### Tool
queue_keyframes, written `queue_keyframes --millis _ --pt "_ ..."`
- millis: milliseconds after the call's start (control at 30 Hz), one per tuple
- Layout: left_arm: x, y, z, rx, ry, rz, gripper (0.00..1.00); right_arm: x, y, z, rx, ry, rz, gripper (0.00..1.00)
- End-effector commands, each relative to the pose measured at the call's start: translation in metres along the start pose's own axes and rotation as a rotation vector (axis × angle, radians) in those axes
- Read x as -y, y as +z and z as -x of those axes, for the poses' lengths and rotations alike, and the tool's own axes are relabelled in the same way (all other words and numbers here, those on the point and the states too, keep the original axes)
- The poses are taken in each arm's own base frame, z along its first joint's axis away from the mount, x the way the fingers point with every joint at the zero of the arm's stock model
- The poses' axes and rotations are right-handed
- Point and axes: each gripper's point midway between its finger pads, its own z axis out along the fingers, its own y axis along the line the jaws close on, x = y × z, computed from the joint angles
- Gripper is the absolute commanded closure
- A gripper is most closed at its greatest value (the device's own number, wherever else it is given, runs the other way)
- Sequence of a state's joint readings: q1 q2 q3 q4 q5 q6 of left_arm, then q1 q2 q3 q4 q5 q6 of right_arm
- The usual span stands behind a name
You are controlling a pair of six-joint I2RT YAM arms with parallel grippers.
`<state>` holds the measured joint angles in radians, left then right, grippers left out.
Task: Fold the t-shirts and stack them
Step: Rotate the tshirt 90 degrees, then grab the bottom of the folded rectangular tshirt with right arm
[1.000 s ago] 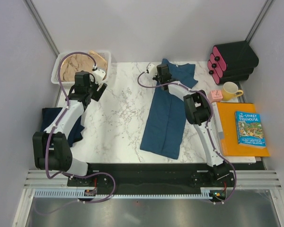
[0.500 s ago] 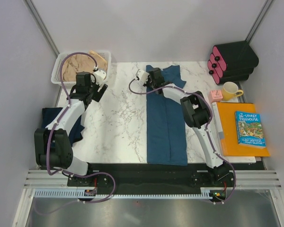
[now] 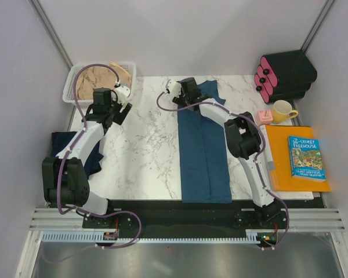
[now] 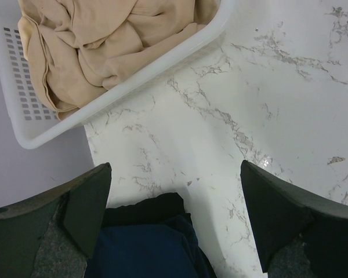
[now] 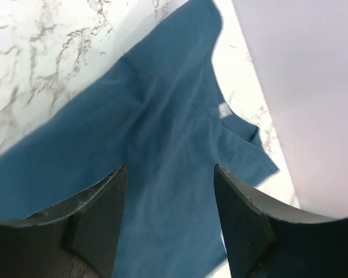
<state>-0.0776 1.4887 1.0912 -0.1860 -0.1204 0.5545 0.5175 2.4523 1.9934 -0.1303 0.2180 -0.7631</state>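
Observation:
The teal-blue t-shirt [image 3: 204,150] lies as a long narrow strip down the middle-right of the marble table [image 3: 145,145], its collar end at the far edge. My right gripper [image 3: 185,92] hovers open over that far end, and the right wrist view shows teal fabric [image 5: 168,116] below the parted fingers, my gripper [image 5: 170,171] holding nothing. The navy t-shirt [image 3: 64,145] lies bunched at the table's left edge [image 4: 145,249]. My left gripper [image 3: 123,109] stands open above bare marble [image 4: 175,174]. The beige t-shirt [image 3: 98,75] is crumpled in the white basket [image 4: 23,104].
The white slotted basket [image 3: 68,92] sits at the far left corner. On the right are a yellow mug [image 3: 283,110], a small pink box [image 3: 265,117], a black case with pink drawers [image 3: 284,75], and a book [image 3: 306,157] on an orange folder [image 3: 290,176].
My right gripper pulled the teal shirt's far end to the left, straightening the strip, then opened and let the fabric go. The left arm stayed put.

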Motion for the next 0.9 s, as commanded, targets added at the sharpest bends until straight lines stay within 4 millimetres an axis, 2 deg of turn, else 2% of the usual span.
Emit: queue_keyframes --millis 0,33,67,100,133,167,233,267,300,333,367,400,433,467,500,533,567,600,633,700,733,867 --pt "-0.015 -0.013 0.031 0.082 -0.007 0.007 0.0 0.055 -0.093 0.057 0.092 -0.027 0.065 0.32" --pt "-0.014 -0.015 0.035 0.089 0.012 -0.003 0.0 0.061 -0.116 0.062 0.105 -0.047 0.091 0.33" --pt "-0.016 -0.019 0.039 0.103 0.024 -0.001 0.0 0.038 -0.125 0.052 0.1 -0.094 0.194 0.32" --pt "-0.016 -0.022 0.043 0.111 0.039 -0.004 0.0 0.021 -0.142 0.032 0.038 -0.173 0.288 0.32" --pt "-0.013 -0.025 0.046 0.118 0.075 -0.017 0.0 0.018 -0.166 0.03 0.047 -0.21 0.336 0.31" --pt "-0.011 -0.029 0.049 0.127 0.097 -0.024 0.0 -0.016 -0.187 0.0 -0.02 -0.252 0.506 0.31" --pt "-0.004 -0.037 0.054 0.14 0.171 -0.046 0.0 -0.036 -0.224 -0.02 -0.048 -0.322 0.642 0.32" --pt "0.0 -0.039 0.054 0.142 0.192 -0.054 0.0 -0.066 -0.242 -0.053 -0.135 -0.32 0.763 0.36" --pt "0.003 -0.043 0.055 0.15 0.211 -0.063 0.0 -0.082 -0.253 -0.064 -0.163 -0.319 0.817 0.37" --pt "0.009 -0.046 0.058 0.157 0.249 -0.072 0.0 -0.09 -0.269 -0.072 -0.173 -0.311 0.842 0.38" --pt "0.014 -0.046 0.057 0.155 0.266 -0.081 0.0 -0.117 -0.281 -0.1 -0.232 -0.305 0.912 0.4" --pt "0.016 -0.048 0.058 0.158 0.288 -0.084 0.0 -0.13 -0.291 -0.105 -0.229 -0.305 0.94 0.4" --pt "0.022 -0.051 0.063 0.168 0.308 -0.086 0.0 -0.134 -0.303 -0.106 -0.217 -0.283 0.926 0.4" --pt "0.025 -0.053 0.063 0.168 0.319 -0.088 0.0 -0.149 -0.309 -0.12 -0.232 -0.271 0.941 0.39" --pt "0.029 -0.054 0.064 0.171 0.336 -0.091 0.0 -0.159 -0.317 -0.119 -0.217 -0.276 0.953 0.38" --pt "0.034 -0.058 0.068 0.18 0.353 -0.092 0.0 -0.159 -0.326 -0.116 -0.193 -0.274 0.936 0.37" --pt "0.039 -0.06 0.069 0.183 0.365 -0.097 0.0 -0.17 -0.332 -0.123 -0.203 -0.253 0.94 0.33" --pt "0.042 -0.061 0.071 0.187 0.387 -0.098 0.0 -0.174 -0.342 -0.116 -0.167 -0.263 0.931 0.32" --pt "0.047 -0.065 0.075 0.194 0.408 -0.097 0.0 -0.186 -0.349 -0.124 -0.176 -0.265 0.95 0.3" --pt "0.051 -0.069 0.079 0.206 0.435 -0.097 0.0 -0.193 -0.358 -0.114 -0.117 -0.271 0.906 0.29" --pt "0.054 -0.073 0.084 0.215 0.448 -0.092 0.0 -0.2 -0.361 -0.12 -0.123 -0.274 0.909 0.27" --pt "0.065 -0.085 0.09 0.236 0.491 -0.096 0.0 -0.211 -0.374 -0.117 -0.105 -0.233 0.923 0.23"
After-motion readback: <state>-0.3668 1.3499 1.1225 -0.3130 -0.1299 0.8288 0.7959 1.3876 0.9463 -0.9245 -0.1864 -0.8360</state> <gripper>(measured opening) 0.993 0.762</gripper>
